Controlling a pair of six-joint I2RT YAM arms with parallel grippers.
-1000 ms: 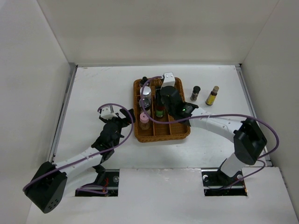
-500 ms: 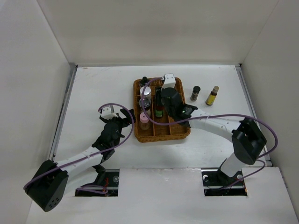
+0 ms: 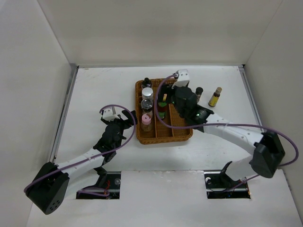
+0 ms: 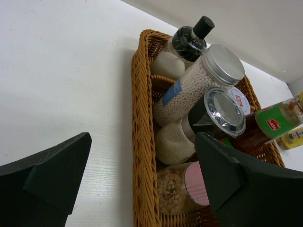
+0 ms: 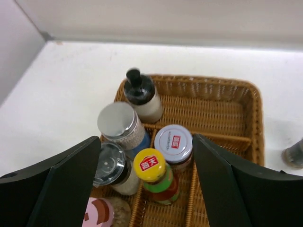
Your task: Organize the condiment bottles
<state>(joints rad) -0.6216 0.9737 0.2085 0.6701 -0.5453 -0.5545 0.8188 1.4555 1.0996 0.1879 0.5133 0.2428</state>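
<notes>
The condiment bottles mostly stand in the wicker tray (image 3: 185,135). Its back compartment holds a black-capped bottle (image 5: 138,90), its left one a silver-capped jar (image 5: 116,120), a clear-lidded jar (image 5: 110,163) and a pink-capped jar (image 5: 98,213). In the middle compartment a yellow-capped bottle (image 5: 149,165) stands upright beside a white-lidded jar (image 5: 173,143). My right gripper (image 5: 147,142) hangs open above these two, holding nothing. My left gripper (image 4: 142,139) is open, low by the tray's left wall (image 4: 142,156), with nothing between its fingers.
Two more bottles stand on the table right of the tray: a dark-capped one (image 3: 199,91), partly behind my right gripper (image 3: 182,101), and a tan-capped one (image 3: 216,96). White walls enclose the table on three sides.
My right gripper has opened, let go of the yellow-capped bottle in the tray's middle compartment, and drawn up and to the right. The left arm has not moved.
</notes>
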